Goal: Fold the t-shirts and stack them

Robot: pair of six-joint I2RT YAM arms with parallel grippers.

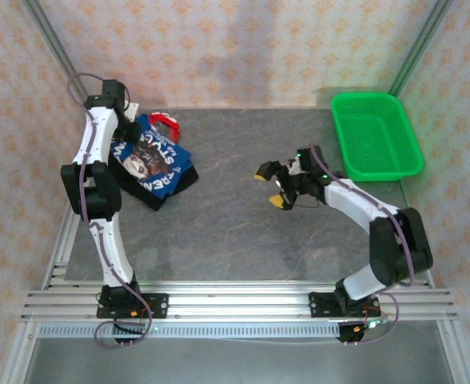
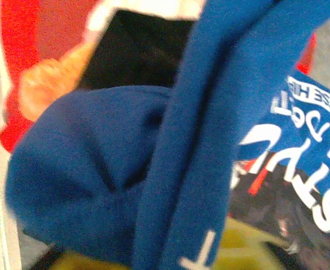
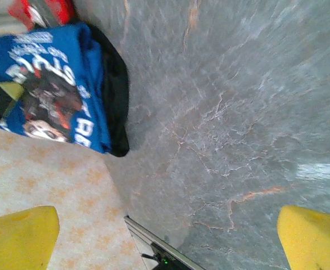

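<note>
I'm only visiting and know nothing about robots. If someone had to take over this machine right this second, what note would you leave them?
Left end effector: at the far-left edge of the shirt pile, right against bunched blue cloth. It is nearly closed, with the cloth between its fingers.
Right end effector: open, holding nothing, above bare table mid-right.
Shirts: blue tee lies folded, print up, on the black tee. A red tee peeks out at the pile's far edge.
Done: blue stacked on black.
Left: probably tidy the bunched blue edge and check that the red one is folded into the stack.
</note>
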